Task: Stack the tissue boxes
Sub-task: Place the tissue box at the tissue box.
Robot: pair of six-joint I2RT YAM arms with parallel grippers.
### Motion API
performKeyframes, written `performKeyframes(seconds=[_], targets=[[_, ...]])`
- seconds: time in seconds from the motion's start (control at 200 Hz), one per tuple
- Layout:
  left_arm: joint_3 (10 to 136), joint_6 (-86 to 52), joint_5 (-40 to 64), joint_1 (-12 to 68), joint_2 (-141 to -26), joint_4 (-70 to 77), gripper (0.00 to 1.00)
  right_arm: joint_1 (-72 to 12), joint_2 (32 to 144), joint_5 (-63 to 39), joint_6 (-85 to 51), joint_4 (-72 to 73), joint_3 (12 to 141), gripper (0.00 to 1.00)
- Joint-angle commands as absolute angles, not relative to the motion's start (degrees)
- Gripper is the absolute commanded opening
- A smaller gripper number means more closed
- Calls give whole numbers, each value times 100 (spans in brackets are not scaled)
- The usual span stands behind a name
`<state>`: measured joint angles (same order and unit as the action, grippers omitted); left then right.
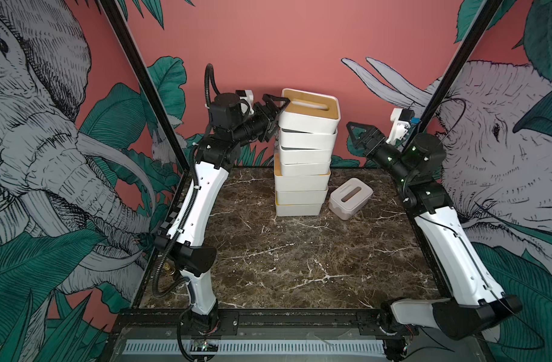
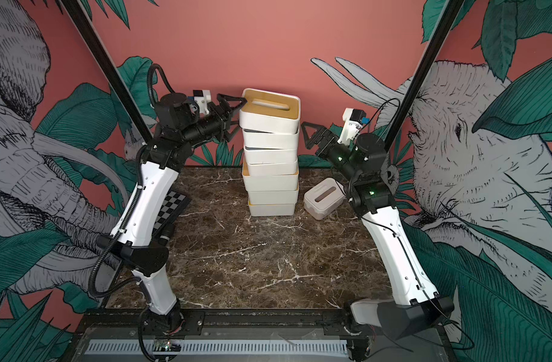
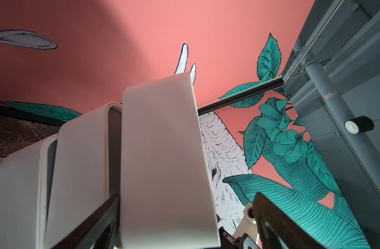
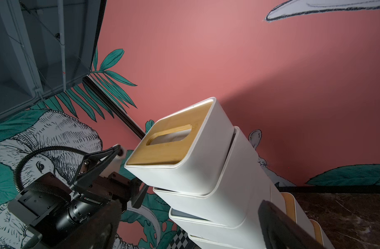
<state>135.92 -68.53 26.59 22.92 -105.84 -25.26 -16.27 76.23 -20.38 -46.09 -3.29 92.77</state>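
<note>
Left gripper (image 1: pixel 278 116), spread, seems done placing the bamboo-lidded top box (image 1: pixel 310 116); right gripper (image 1: pixel 351 137), also spread, should fetch the pink-sided box (image 1: pixel 350 197) beside the stack (image 1: pixel 301 188).

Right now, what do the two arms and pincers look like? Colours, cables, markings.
Both arms: white shells, black joints. The left arm carries a ribbed black hose; the right arm has a thin black wire and green lights. The left pincer and right pincer have black triangular frame fingers, white camera block behind.

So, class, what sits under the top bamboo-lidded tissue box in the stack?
Six more white boxes, stacked unevenly down to the marble table. Their lids are mostly covered; only thin bamboo and grey edges show.
</note>
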Motion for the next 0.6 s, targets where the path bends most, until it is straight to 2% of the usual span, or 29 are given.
performKeyframes(seconds=[0.0, 0.595], targets=[[13599, -6795, 2716, 2217, -10285, -2312, 98, -1690, 7707, -2147, -4682, 87, 9520, 99], [13702, -5924, 2558, 2028, -10185, -3156, 100, -1784, 8115, -2180, -4720, 110, 9873, 99]])
